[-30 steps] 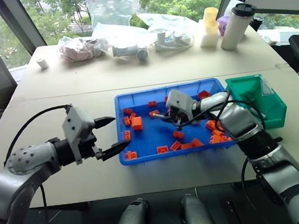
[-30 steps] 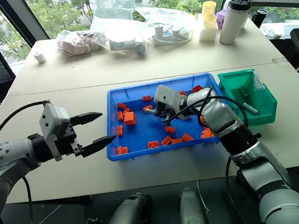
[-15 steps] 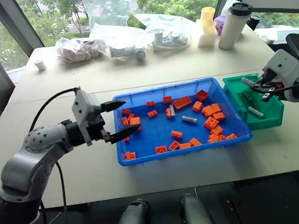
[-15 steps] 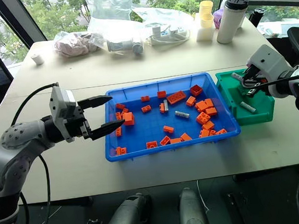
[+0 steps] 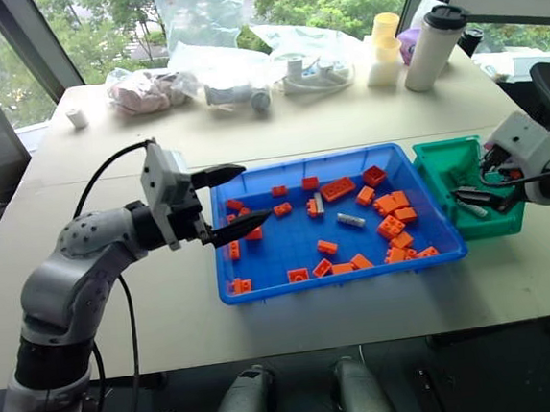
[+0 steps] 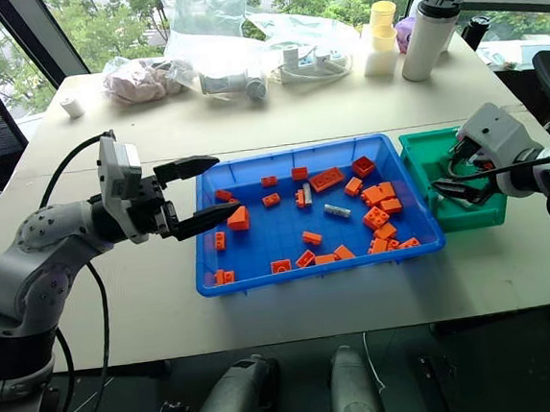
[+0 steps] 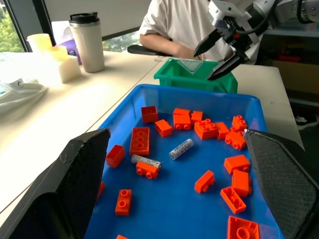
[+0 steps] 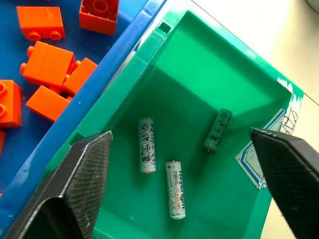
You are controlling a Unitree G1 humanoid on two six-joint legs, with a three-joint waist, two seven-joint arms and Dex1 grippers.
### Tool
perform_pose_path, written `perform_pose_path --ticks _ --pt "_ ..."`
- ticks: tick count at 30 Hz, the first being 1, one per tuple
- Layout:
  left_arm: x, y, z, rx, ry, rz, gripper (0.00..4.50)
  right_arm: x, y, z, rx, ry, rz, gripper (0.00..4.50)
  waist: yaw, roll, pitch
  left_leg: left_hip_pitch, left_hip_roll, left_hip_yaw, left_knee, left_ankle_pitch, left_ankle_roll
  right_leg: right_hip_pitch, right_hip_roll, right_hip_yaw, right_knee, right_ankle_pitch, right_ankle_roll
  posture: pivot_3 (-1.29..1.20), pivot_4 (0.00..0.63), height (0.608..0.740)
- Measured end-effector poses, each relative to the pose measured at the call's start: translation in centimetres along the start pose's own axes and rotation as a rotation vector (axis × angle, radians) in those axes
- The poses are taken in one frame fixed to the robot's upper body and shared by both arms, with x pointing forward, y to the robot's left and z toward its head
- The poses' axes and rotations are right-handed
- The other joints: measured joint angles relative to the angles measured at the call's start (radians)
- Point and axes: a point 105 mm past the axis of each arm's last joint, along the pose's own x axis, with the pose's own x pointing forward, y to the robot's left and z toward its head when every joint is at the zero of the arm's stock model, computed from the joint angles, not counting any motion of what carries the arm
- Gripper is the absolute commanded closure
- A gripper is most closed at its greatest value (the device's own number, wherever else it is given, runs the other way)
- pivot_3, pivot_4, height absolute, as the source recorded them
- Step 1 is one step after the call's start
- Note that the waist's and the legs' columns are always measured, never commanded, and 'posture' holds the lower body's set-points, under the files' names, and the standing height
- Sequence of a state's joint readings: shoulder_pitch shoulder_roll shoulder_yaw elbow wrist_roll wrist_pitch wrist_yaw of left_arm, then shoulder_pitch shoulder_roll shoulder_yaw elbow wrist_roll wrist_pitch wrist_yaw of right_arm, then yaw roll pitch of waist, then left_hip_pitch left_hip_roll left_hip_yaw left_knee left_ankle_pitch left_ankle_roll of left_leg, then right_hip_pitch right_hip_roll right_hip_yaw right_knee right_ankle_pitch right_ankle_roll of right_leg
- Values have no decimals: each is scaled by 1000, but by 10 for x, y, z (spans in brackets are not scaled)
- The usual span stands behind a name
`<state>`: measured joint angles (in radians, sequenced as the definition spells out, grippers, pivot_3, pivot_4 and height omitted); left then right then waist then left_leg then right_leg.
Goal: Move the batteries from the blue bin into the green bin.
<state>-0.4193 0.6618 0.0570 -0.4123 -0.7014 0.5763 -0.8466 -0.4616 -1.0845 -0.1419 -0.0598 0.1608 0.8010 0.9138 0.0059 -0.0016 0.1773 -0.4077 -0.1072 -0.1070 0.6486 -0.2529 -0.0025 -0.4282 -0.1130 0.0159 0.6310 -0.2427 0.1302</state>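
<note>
Beige table [image 5: 364, 121], listed from the robot's left to its right. Left gripper [image 5: 239, 201]: level, its two black fingers spread well apart and holding nothing, their tips reaching over the left rim of the blue bin [image 5: 219, 203]. Blue bin: shallow bright-blue tray at the table's front centre, scattered with orange toy bricks [image 5: 389, 226]; two batteries [image 7: 181, 148] lie loose among them near the middle of its floor, silver-grey, one just beside a brick, the other a little further right. Green bin [image 8: 189, 64]: teal, tall-walled, standing against the blue bin's right end, the two rims touching or very nearly so. In it, three batteries lie flat on the floor, apart from one another, one of them darker than the other two. Right gripper [image 6: 457, 176]: poised above the green bin, angled downward, fingers wide apart and empty. Along the table's far edge: small white roll [image 5: 77, 116], clear plastic bags [image 5: 213, 47] with assorted contents, pale yellow container [image 5: 385, 47], white travel mug with black lid [image 5: 433, 48]. Beyond the green bin, in the left wrist view, a person in a white shirt [image 7: 174, 22] sits at the table.
</note>
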Motion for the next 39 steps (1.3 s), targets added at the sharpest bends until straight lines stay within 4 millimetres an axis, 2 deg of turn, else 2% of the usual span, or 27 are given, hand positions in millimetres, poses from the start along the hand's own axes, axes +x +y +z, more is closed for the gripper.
perform_pose_path --ticks 3,4,5,8,10,15,20,24,33,39 --pt "-6 1 -7 11 52 8 0 1 18 42 -27 -151 81 39 -13 0 0 0 1 -1 0 0 0 0 1 0 0 0 0 0 150 740" --pt "-12 1 -17 23 107 15 0 3 31 58 -34 -210 132 39 -19 0 0 0 1 -1 -1 0 0 0 0 0 0 0 0 0 150 740" --pt "-16 1 -25 24 148 22 0 8 43 65 -38 -231 179 39 -19 0 0 0 1 -1 -1 0 0 0 0 0 0 0 0 0 150 740" --pt "-24 4 -42 6 205 44 0 31 80 65 -9 -230 321 39 -14 -1 0 0 0 -1 0 -1 3 0 0 -1 0 0 0 0 150 740" --pt "-26 5 -46 1 219 50 0 45 99 63 12 -220 388 39 -6 -1 0 -1 0 -2 0 -1 2 0 -1 -1 0 0 0 0 150 740" --pt "-31 2 -52 -3 239 64 0 67 119 63 -10 -188 433 39 2 -1 0 -1 -1 -1 0 0 -1 0 -1 -1 0 0 0 0 150 740" --pt "-32 -2 -50 15 236 84 0 89 143 56 -16 -145 491 39 1 -1 0 -1 0 -1 0 1 -1 -1 0 0 0 0 0 0 150 740" --pt "-32 -6 -49 20 241 96 0 99 153 55 -23 -130 504 39 0 -1 0 -1 0 -1 0 1 -1 -1 0 0 0 0 0 0 150 740" --pt "-32 -9 -48 29 241 111 0 117 158 50 -29 -103 479 39 -2 -1 0 0 0 -2 0 1 -1 -1 0 0 0 0 0 0 150 740" --pt "-32 -7 -48 32 241 126 0 126 160 59 -42 -122 457 39 -11 -1 0 0 0 -2 0 1 -1 -1 1 -1 1 0 0 0 150 740"
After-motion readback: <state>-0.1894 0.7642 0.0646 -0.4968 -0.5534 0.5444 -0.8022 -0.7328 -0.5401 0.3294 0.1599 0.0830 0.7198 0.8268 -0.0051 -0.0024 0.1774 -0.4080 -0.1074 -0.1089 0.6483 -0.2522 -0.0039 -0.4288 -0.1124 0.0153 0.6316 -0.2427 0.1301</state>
